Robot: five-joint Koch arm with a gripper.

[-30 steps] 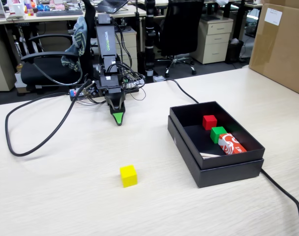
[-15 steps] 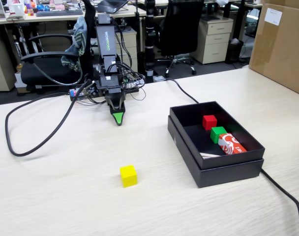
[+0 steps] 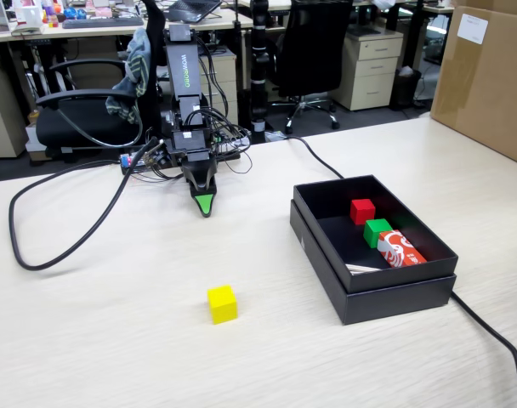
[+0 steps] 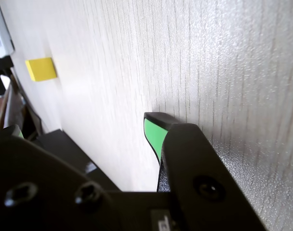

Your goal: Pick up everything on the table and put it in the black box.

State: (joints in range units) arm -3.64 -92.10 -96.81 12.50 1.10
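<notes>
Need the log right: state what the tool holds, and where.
Nothing: the tool rests apart from the yellow cube on the table.

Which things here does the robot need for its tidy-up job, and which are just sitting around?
Needed for the job:
- yellow cube, alone on the table
- black box
- gripper, resting near the arm's base

Just lying about:
- red cube and green cube, already in the box
- red-and-white packet, also in the box
- brown carton
- black cables
</notes>
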